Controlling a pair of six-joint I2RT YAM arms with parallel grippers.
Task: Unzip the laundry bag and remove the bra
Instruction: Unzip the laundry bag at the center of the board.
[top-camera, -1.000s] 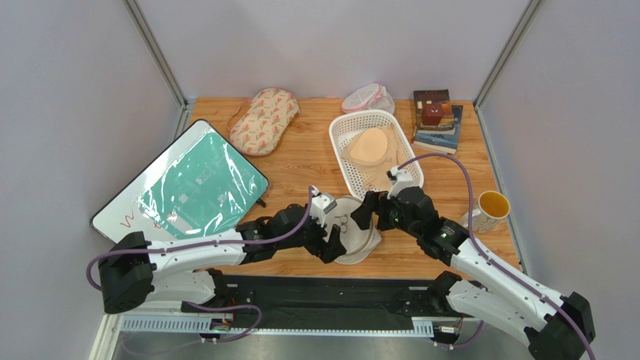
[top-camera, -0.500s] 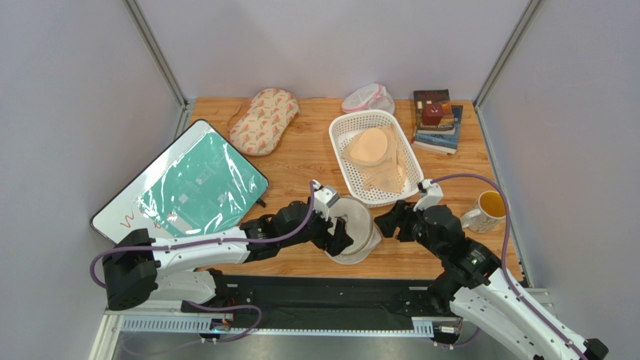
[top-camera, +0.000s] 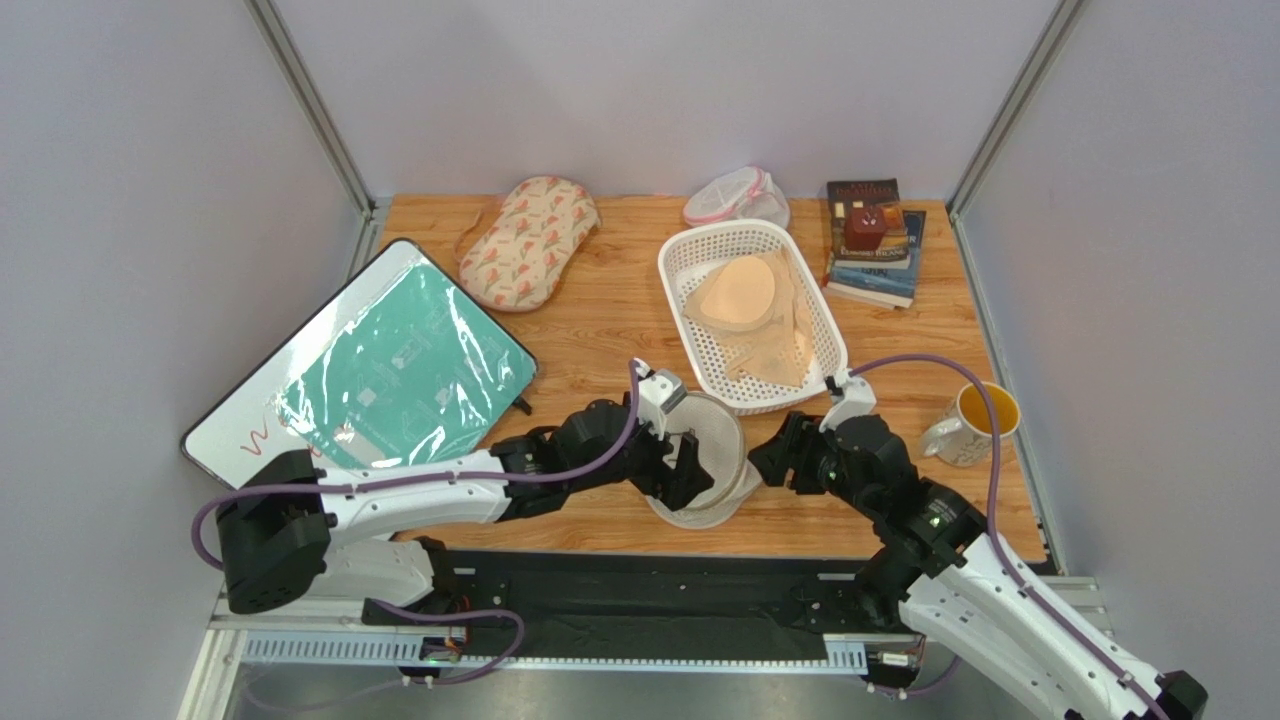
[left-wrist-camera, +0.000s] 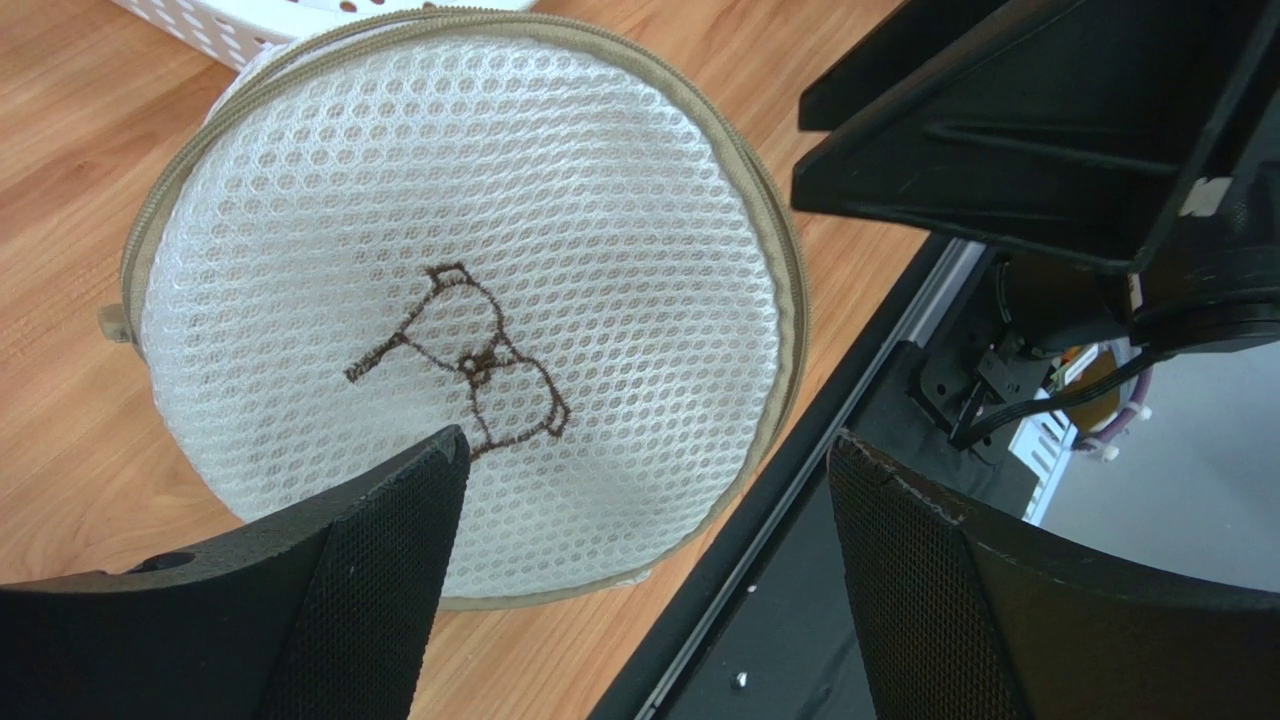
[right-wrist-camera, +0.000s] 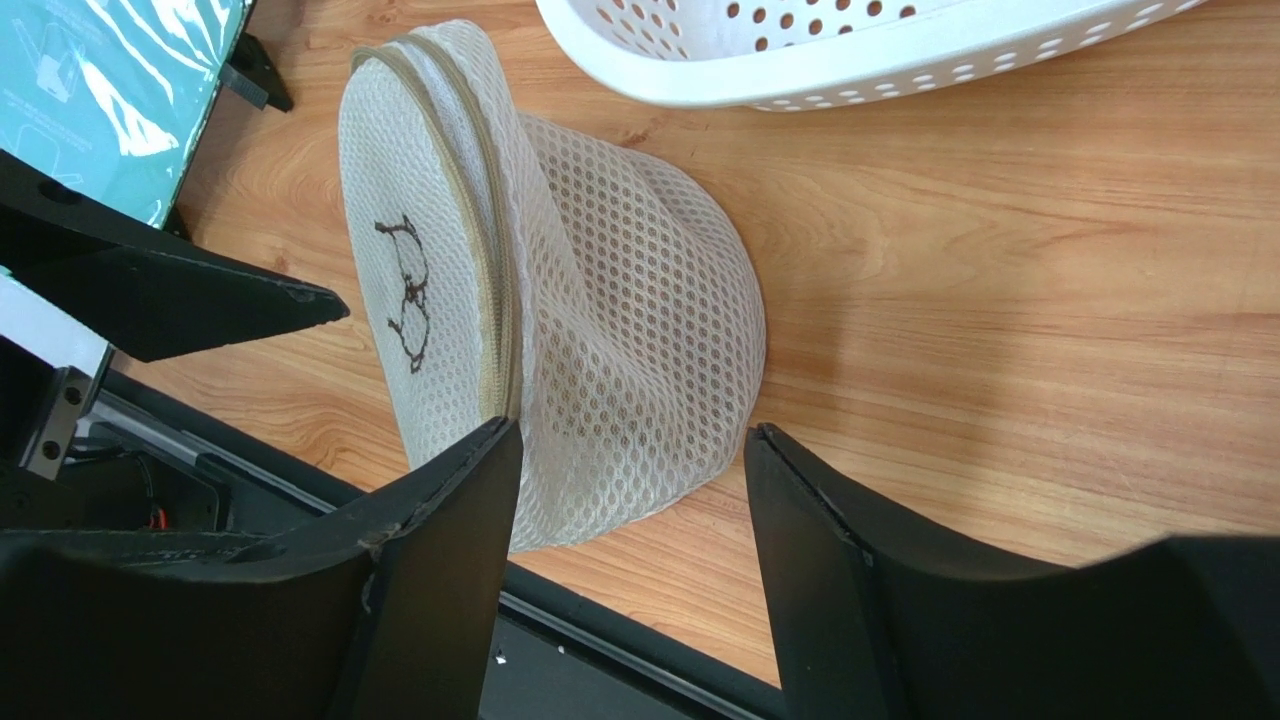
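Laundry bag (top-camera: 729, 458) is resting tilted on the bench (top-camera: 601, 323), printed face just ahead of the wide-spread left fingers (left-wrist-camera: 361, 585). Right fingers (right-wrist-camera: 436, 570) are flanking its domed side; pinching or not, I cannot tell.

Round cream-white mesh laundry bag (top-camera: 706, 458), beige zip shut along its visible rim, dark bra outline on its flat face, tipped up on its domed side, near edge of wooden table (top-camera: 601, 323)

right arm (top-camera: 890, 483): drawn back, now right of laundry bag (top-camera: 729, 458) | right jaws: narrower
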